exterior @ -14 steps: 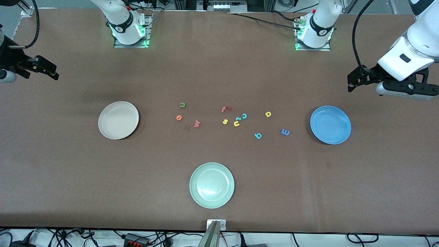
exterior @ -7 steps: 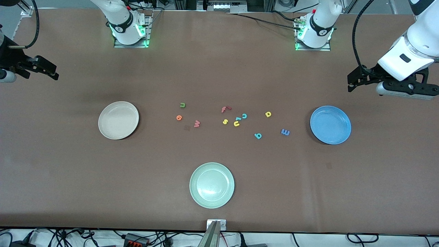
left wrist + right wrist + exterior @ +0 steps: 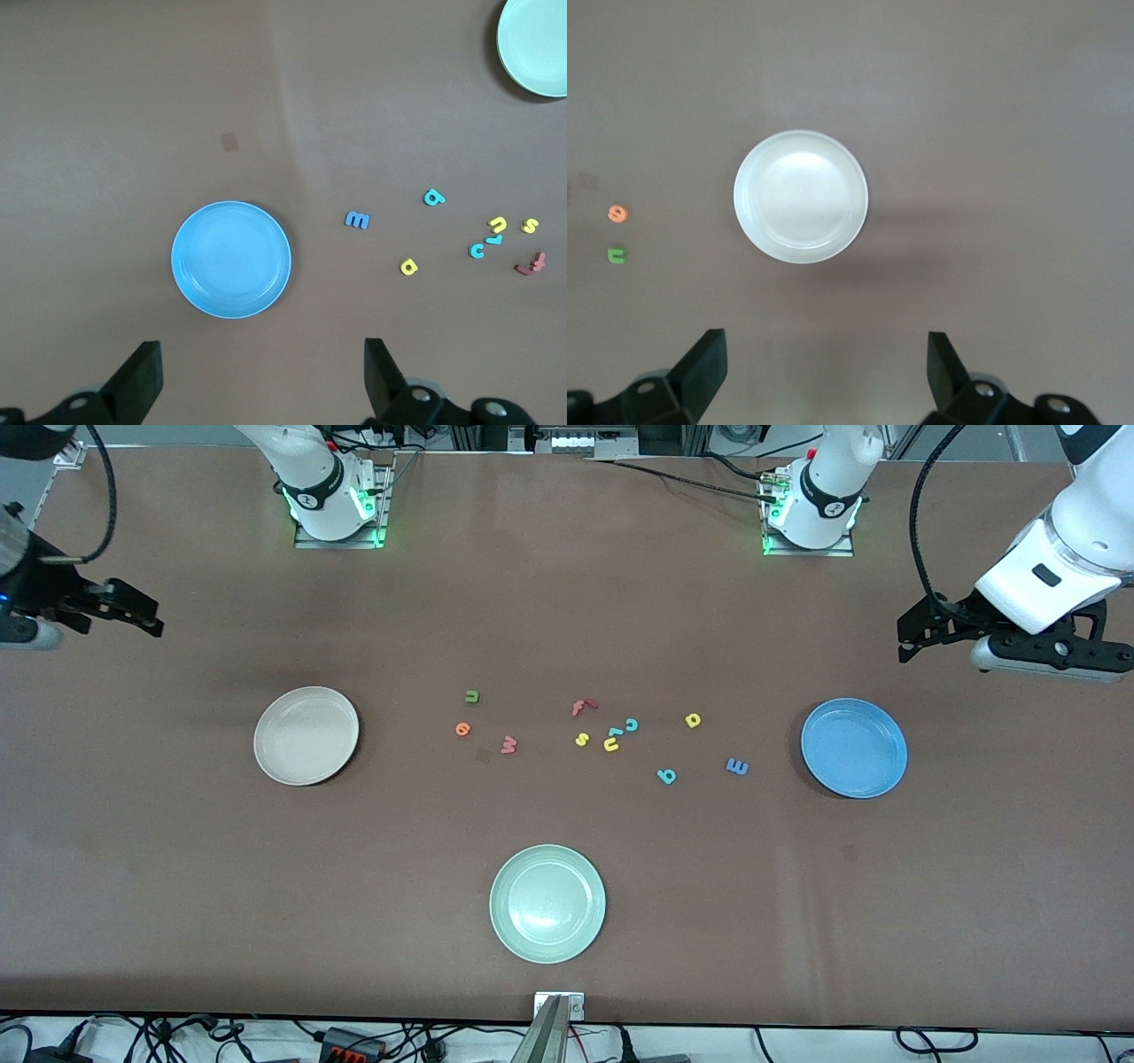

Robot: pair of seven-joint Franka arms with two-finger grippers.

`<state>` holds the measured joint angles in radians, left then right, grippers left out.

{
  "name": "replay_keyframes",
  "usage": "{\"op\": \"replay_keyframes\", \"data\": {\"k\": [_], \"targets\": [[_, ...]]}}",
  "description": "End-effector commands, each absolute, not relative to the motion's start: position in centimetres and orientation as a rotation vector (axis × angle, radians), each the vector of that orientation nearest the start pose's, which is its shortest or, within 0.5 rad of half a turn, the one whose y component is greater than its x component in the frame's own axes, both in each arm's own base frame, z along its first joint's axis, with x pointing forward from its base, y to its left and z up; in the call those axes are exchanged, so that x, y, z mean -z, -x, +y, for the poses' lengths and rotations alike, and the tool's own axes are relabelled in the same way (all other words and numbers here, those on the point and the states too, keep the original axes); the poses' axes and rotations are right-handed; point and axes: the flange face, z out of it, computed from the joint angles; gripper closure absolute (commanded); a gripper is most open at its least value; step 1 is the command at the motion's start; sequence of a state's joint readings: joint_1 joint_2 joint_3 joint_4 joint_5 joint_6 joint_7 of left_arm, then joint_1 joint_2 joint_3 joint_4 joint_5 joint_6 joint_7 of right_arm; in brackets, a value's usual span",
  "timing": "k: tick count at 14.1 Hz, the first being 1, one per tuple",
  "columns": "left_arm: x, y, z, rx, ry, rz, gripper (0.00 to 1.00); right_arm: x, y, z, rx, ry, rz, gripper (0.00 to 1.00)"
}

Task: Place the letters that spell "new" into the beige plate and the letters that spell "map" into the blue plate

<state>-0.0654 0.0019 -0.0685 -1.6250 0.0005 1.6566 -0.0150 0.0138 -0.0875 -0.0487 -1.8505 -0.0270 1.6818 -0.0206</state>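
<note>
The beige plate (image 3: 306,735) (image 3: 801,197) lies toward the right arm's end, the blue plate (image 3: 854,747) (image 3: 230,258) toward the left arm's end. Between them lie the green n (image 3: 472,696), orange e (image 3: 462,729) and red w (image 3: 508,744), then the yellow p (image 3: 693,720), teal a (image 3: 666,776) and blue m (image 3: 737,766). My left gripper (image 3: 914,633) (image 3: 261,381) hangs open and empty over bare table beside the blue plate. My right gripper (image 3: 137,613) (image 3: 824,376) hangs open and empty over bare table beside the beige plate.
A pale green plate (image 3: 547,903) sits near the front edge. A red f (image 3: 582,707), yellow s (image 3: 581,739), yellow u (image 3: 611,745) and teal c (image 3: 632,724) lie clustered mid-table between the two letter groups.
My right gripper has shifted slightly toward the beige plate. The left arm, the letters and the plates have not moved.
</note>
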Motion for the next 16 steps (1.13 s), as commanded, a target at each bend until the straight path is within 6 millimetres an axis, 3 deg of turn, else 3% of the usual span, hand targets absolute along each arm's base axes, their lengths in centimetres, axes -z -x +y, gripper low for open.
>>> {"op": "replay_keyframes", "data": {"k": [1,5,10,14,16], "targets": [[-61.2,-55.6,-7.3,0.048,3.113,0.210,0.00,-49.0,-55.2,2.0,-0.232,3.160,-0.096,0.00],[-61.2,-55.6,-7.3,0.050,3.113,0.210,0.00,-40.5,-57.0,11.0,-0.345,3.165,-0.284,0.00],[-61.2,-55.6,-7.3,0.050,3.114,0.203,0.00,-32.6,-57.2,21.7,-0.246,3.197,-0.151,0.00],[-61.3,-55.7,-7.3,0.053,3.117,0.191,0.00,-27.0,-56.6,26.4,-0.266,3.079,-0.071,0.00],[-60.1,-55.9,-7.3,-0.004,3.114,0.193,0.00,-24.2,-56.1,28.6,-0.233,3.086,-0.032,0.00]]}}
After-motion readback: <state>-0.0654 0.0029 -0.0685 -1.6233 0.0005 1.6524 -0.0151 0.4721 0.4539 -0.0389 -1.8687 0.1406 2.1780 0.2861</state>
